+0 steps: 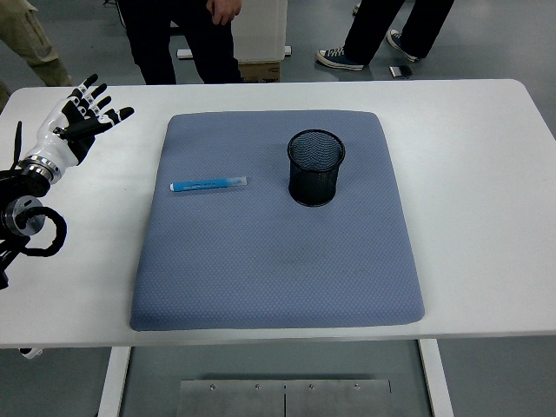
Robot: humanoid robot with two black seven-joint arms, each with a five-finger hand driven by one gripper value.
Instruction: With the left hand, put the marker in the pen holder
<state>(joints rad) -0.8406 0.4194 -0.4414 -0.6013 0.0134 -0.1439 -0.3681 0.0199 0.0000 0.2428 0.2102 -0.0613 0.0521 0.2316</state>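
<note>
Spreading over the white bench [486,156], a blue-grey mat [278,261] is carrying a slim blue marker [208,184], lying flat left of the black mesh pen holder [315,167]. Far left, the left hand [82,117] is hovering, fingers spread, empty.

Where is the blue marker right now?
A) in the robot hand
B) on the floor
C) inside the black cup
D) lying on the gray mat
D: the marker lies flat on the mat, left of the cup, away from the open robot hand.
</note>
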